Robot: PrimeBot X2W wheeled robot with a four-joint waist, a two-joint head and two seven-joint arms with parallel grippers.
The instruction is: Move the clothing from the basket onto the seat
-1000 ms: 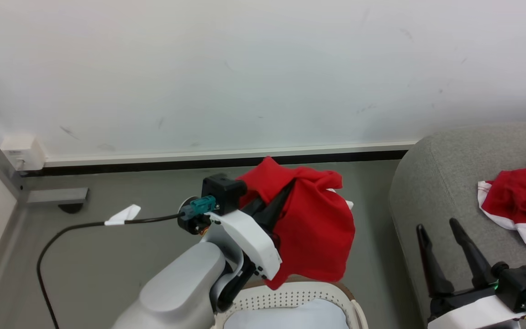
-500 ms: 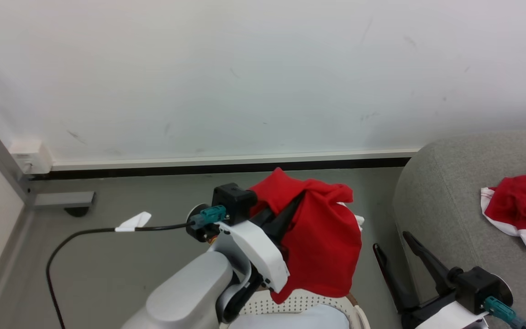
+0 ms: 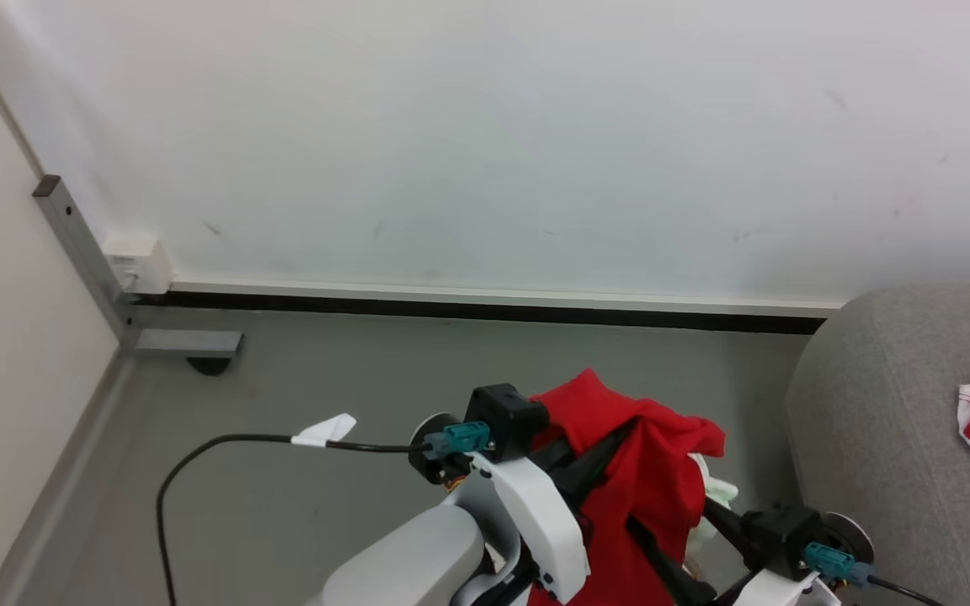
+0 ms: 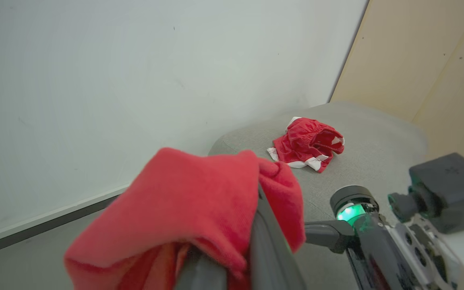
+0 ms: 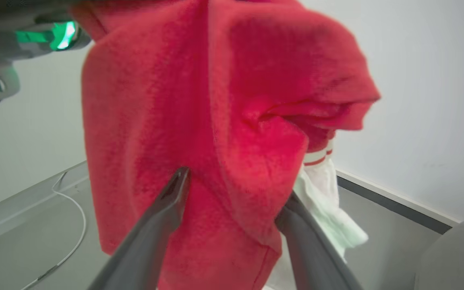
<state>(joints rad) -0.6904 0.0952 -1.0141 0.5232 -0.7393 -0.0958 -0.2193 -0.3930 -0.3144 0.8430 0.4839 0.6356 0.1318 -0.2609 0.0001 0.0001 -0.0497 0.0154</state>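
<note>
Carry step: left claw [image 3: 611, 442] was clamped on a red garment [image 3: 658, 475] hanging mid-air beside the sofa [image 4: 377, 133], other garment [image 4: 308, 143] lay on it, right claw [image 5: 236, 185] stood wide open at the cloth; next probably needed the right claw to close on the cloth, then the left to release.

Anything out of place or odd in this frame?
Nothing damaged or spilled. The red garment on the sofa lies crumpled; the held garment hangs bunched from the shut left gripper, white trim dangling.
</note>
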